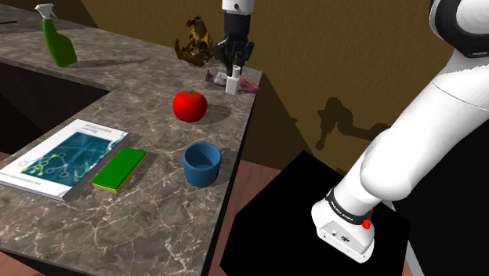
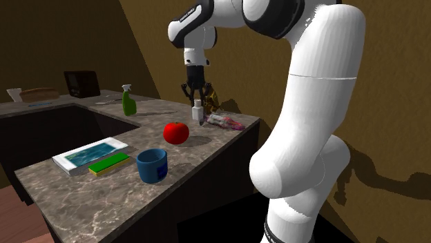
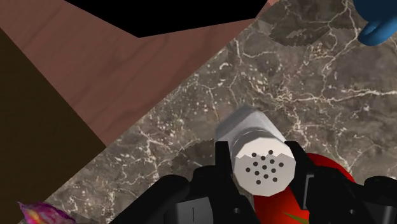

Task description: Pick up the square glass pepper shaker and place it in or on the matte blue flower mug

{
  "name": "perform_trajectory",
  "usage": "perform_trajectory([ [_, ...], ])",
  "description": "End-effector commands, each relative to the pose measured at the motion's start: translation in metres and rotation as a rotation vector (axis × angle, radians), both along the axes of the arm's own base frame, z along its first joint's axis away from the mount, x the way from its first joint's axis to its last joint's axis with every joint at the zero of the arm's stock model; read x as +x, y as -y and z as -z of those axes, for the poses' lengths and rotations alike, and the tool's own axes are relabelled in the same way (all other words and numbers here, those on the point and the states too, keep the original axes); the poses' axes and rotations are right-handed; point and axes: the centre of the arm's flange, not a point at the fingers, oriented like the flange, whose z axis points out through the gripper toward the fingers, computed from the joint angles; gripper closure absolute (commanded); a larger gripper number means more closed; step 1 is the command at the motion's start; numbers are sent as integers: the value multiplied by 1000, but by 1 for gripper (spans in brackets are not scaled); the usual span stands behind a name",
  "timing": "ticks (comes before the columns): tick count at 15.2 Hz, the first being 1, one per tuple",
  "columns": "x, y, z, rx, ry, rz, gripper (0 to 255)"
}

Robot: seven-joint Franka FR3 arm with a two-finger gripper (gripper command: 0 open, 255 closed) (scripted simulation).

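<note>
A small white square shaker (image 1: 233, 81) (image 2: 197, 114) with a perforated cap (image 3: 263, 167) stands upright at the counter's far end. My black gripper (image 1: 233, 71) (image 2: 197, 103) (image 3: 264, 172) comes down on it from above, and its fingers (image 3: 222, 160) are shut on the shaker's upper part. I cannot tell whether the shaker's base touches the counter. The blue mug (image 1: 202, 163) (image 2: 152, 166) (image 3: 380, 22) stands upright nearer the stand, close to the counter's edge. A red apple (image 1: 190, 105) (image 2: 176, 132) lies between shaker and mug.
A pink wrapper (image 1: 249, 85) (image 2: 226, 122) and a brown crumpled object (image 1: 196, 43) lie right by the shaker. A green sponge (image 1: 119, 168) and a book (image 1: 63, 157) sit beside the mug. A green spray bottle (image 1: 56, 39) stands far off. The counter edge (image 1: 235, 157) drops to the floor.
</note>
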Motion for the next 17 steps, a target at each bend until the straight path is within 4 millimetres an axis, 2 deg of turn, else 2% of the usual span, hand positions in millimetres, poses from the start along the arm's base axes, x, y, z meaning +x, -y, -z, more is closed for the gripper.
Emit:
perform_trajectory([
  [1,0,0,-8,0,0,0,255],
  [17,-98,-185,-39,0,0,0,255],
])
